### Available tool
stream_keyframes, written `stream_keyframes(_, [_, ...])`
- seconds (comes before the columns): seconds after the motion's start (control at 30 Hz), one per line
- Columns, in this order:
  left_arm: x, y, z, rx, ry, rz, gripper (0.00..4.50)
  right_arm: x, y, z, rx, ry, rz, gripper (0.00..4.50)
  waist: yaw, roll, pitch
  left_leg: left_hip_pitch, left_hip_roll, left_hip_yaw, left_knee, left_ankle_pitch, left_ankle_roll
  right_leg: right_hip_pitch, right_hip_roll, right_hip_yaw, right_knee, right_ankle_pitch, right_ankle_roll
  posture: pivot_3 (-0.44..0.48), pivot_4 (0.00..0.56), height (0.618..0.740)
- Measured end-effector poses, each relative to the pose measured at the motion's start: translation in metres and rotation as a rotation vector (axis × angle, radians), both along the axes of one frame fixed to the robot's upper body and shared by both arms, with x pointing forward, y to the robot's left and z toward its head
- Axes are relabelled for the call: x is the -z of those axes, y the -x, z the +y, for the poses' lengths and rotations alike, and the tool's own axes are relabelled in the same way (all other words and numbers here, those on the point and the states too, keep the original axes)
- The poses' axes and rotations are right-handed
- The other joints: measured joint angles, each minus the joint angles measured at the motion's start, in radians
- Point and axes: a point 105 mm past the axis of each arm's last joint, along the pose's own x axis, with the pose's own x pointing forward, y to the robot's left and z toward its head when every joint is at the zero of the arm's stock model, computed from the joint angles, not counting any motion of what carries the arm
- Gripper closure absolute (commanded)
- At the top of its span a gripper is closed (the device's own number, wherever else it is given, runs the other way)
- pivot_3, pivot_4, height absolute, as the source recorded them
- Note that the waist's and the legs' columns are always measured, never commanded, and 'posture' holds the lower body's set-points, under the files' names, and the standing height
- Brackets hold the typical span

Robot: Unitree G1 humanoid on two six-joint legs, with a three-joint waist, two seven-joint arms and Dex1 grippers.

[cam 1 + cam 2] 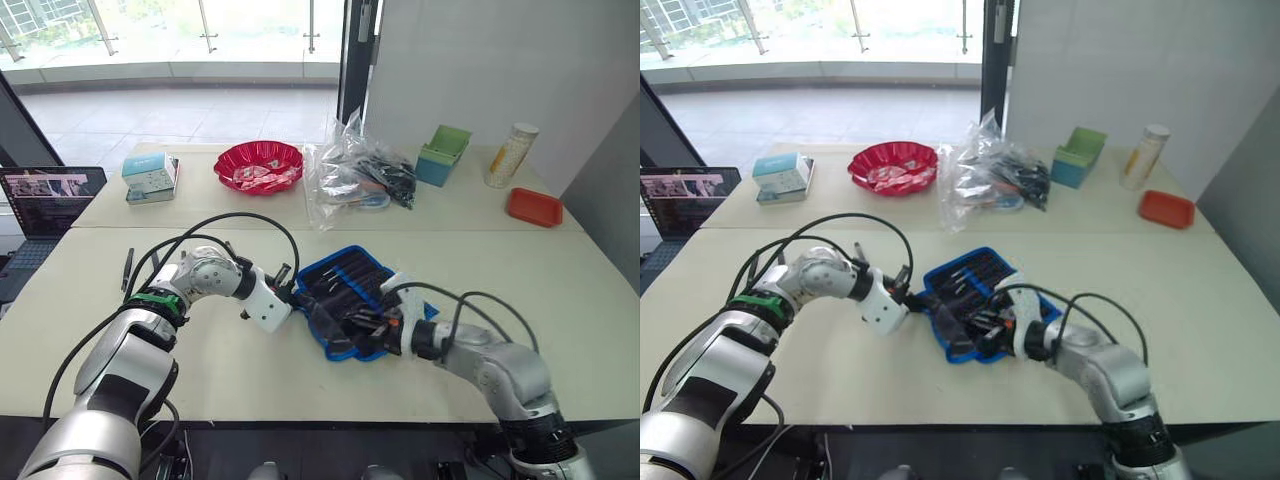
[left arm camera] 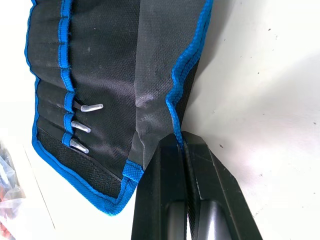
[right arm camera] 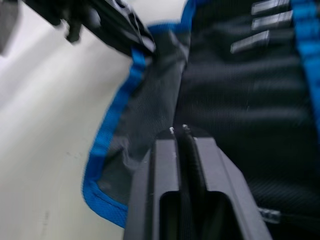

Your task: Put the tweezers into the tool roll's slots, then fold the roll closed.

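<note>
Pinching the roll flap: left tool clamps its left edge, right tool is closing above its near part. The roll still lies open.

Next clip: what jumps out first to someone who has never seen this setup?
The tool roll, black with blue edging, lies open on the near table between both arms, with tweezers already tucked in its slots. The left gripper is pinched shut on the roll's blue-edged flap, and the right gripper is nearly shut above the roll. Behind, a red bowl and a clear bag of tools sit on the far table.
</note>
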Motion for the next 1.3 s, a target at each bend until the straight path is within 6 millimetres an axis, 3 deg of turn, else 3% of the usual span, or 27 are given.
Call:
stream_keyframes(0.23, [0.006,0.001,0.009,-0.132,0.144,0.162,4.50,0.010,0.003,0.007,-0.062,0.066,-0.083,4.49,-0.013,0.000,0.000,0.002,0.000,-0.002,0.000,0.000,0.001,0.001,0.000,-0.001,0.000,0.000,0.000,0.000,0.150,0.740])
stream_keyframes(0.4, [-0.002,0.002,0.037,-0.321,0.314,0.462,2.92,0.013,0.003,0.006,-0.071,0.074,-0.121,4.50,-0.021,0.000,0.000,0.002,0.001,-0.003,0.000,0.000,0.001,0.001,0.001,-0.001,0.001,0.000,0.000,0.000,0.150,0.740])
stream_keyframes(0.5, [-0.033,-0.004,0.056,-0.435,0.487,0.608,1.96,0.013,0.003,0.004,-0.075,0.089,-0.137,4.50,-0.018,0.000,0.000,0.002,0.000,-0.005,0.000,-0.001,0.002,0.003,0.001,-0.002,0.001,0.000,0.000,0.000,0.150,0.740])
stream_keyframes(0.57, [-0.061,-0.005,0.051,-0.442,0.644,0.748,1.30,0.014,0.002,0.003,-0.076,0.110,-0.150,4.50,-0.015,0.000,0.000,0.003,0.000,-0.007,0.001,-0.002,0.003,0.005,0.000,-0.002,0.001,0.000,0.000,0.000,0.150,0.740])
stream_keyframes(0.63, [-0.082,0.000,0.035,-0.393,0.753,0.887,1.30,0.014,0.001,0.003,-0.078,0.117,-0.158,4.50,-0.015,0.000,0.000,0.003,0.000,-0.007,0.001,-0.002,0.003,0.005,0.000,-0.002,0.001,0.000,0.000,0.000,0.150,0.740])
stream_keyframes(0.7, [-0.096,0.010,0.005,-0.311,0.838,1.004,1.75,0.015,0.002,0.004,-0.081,0.122,-0.160,4.50,-0.016,0.001,-0.002,0.004,0.000,-0.008,0.001,-0.001,0.003,0.007,0.000,-0.002,0.001,0.000,0.000,0.000,0.150,0.740])
stream_keyframes(0.77, [-0.088,0.016,-0.019,-0.304,0.864,1.055,2.37,0.016,0.002,0.005,-0.082,0.126,-0.159,4.50,-0.017,0.003,-0.004,0.007,0.000,-0.007,0.001,-0.001,0.003,0.010,0.000,-0.002,0.000,0.000,0.000,0.000,0.150,0.740])
stream_keyframes(0.83, [-0.060,0.020,-0.037,-0.378,0.833,1.089,3.10,0.018,0.004,0.006,-0.083,0.123,-0.154,4.50,-0.017,0.004,-0.005,0.008,0.000,-0.006,0.000,-0.002,0.003,0.011,0.001,0.000,-0.001,0.000,0.000,0.000,0.150,0.740])
stream_keyframes(0.97, [-0.002,0.026,-0.034,-0.571,0.750,1.105,4.39,0.018,0.006,0.002,-0.065,0.119,-0.156,4.50,-0.016,0.004,-0.005,0.008,0.001,-0.005,-0.001,-0.002,0.004,0.010,0.001,0.000,-0.001,0.000,0.000,0.000,0.150,0.740])
stream_keyframes(1.3, [0.029,0.017,-0.010,-0.714,0.721,0.977,4.48,0.012,0.012,-0.009,-0.088,0.145,-0.164,4.50,0.015,0.004,-0.005,0.009,-0.001,-0.005,0.000,-0.004,0.006,0.011,0.000,0.001,-0.002,0.000,0.000,0.000,0.150,0.740])
